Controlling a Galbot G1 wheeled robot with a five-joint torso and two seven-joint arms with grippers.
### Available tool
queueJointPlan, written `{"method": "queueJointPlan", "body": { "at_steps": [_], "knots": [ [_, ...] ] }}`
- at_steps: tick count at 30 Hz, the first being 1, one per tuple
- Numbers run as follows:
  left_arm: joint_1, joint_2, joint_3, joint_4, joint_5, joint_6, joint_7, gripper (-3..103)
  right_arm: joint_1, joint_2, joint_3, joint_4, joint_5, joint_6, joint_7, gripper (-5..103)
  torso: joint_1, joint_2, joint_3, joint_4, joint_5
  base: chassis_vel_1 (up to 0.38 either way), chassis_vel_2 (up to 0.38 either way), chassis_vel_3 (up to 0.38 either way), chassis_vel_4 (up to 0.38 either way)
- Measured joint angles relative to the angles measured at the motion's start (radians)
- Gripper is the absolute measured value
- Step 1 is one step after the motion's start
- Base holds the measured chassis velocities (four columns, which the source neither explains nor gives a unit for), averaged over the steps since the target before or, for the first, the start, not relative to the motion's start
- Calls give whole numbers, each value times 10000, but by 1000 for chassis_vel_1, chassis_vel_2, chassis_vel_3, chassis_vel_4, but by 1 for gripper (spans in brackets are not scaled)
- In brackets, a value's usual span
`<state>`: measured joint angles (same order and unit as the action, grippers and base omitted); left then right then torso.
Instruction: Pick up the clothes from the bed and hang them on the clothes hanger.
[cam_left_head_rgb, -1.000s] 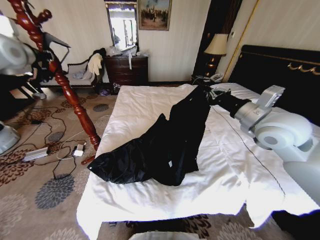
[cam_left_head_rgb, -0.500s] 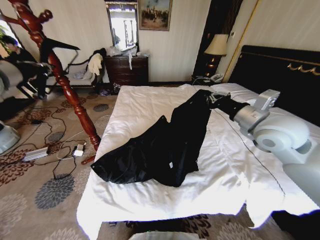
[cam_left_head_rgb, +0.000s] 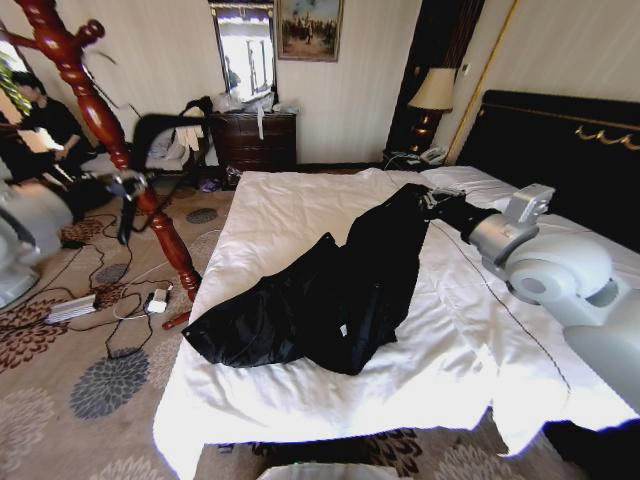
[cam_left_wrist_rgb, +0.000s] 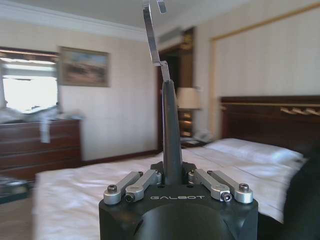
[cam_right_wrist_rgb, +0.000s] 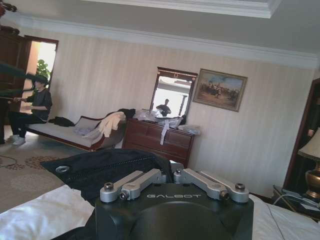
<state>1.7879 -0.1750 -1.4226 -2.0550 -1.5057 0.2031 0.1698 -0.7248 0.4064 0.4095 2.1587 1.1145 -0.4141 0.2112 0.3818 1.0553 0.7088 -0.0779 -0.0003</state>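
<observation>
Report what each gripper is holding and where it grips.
The right gripper holds the black clothes by their upper end toward the headboard. The left gripper clamps a black hanger's body, away from its metal hook.

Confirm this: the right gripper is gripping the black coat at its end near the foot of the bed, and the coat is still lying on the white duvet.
One detail is off. In the head view the right gripper meets the black coat at its end toward the pillows and headboard, not the foot. The coat does lie on the bed.
</observation>
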Motion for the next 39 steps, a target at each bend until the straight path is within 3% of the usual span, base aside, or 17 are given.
{"method": "queueJointPlan", "body": {
  "at_steps": [1, 3, 4, 9, 16, 20, 27, 33, 39],
  "knots": [
    [0, 0, 0, 0, 0, 0, 0, 16, 0, 0, 0, 0, 0, 0, 0, 0, 0, 0, 0, 0, 0, 0, 0, 0, 0],
    [659, -304, 0, -455, 451, -291, 1052, 16, -99, 10, 36, -18, 5, -36, 236, 0, 0, -1, 0, 1, 5, 0, 0, 0, 0],
    [659, -304, 0, -455, 451, -291, 1052, 16, -99, 10, 36, -18, 5, -36, 236, 0, 0, -1, 0, 1, 5, 0, 0, 0, 0],
    [1549, -616, -160, -1349, 785, -415, 2323, 16, -125, 144, -27, -73, -147, -92, 613, 0, 0, -1, 0, 1, 6, 0, 0, 0, 0],
    [2053, -821, -293, -1716, 820, -449, 3028, 16, -46, 128, -49, -216, -285, -25, 880, 0, 0, -1, 0, 0, 3, 0, 0, 0, 0],
    [2543, -1168, -271, -2139, 1256, -491, 3594, 16, -79, 59, 71, -231, -295, -20, 905, 0, 0, -1, 0, 0, 4, 0, 0, 0, 0],
    [2770, -1197, -50, -2433, 1742, -569, 3805, 16, -82, 52, 91, 95, -314, -17, 954, 0, -1, -1, -1, 2, 3, 0, 0, 0, 0],
    [2549, -289, 271, -2230, 2074, -711, 3550, 16, -17, 178, 91, 567, -82, -25, 1102, 0, 0, -1, 1, 1, 3, 0, 0, 0, 0],
    [2107, 810, 725, -1958, 2150, -871, 2910, 16, -118, 213, 223, 1067, 205, -52, 1305, 0, 2, -1, 1, -2, 3, 0, 0, 0, 0]
  ]
}}
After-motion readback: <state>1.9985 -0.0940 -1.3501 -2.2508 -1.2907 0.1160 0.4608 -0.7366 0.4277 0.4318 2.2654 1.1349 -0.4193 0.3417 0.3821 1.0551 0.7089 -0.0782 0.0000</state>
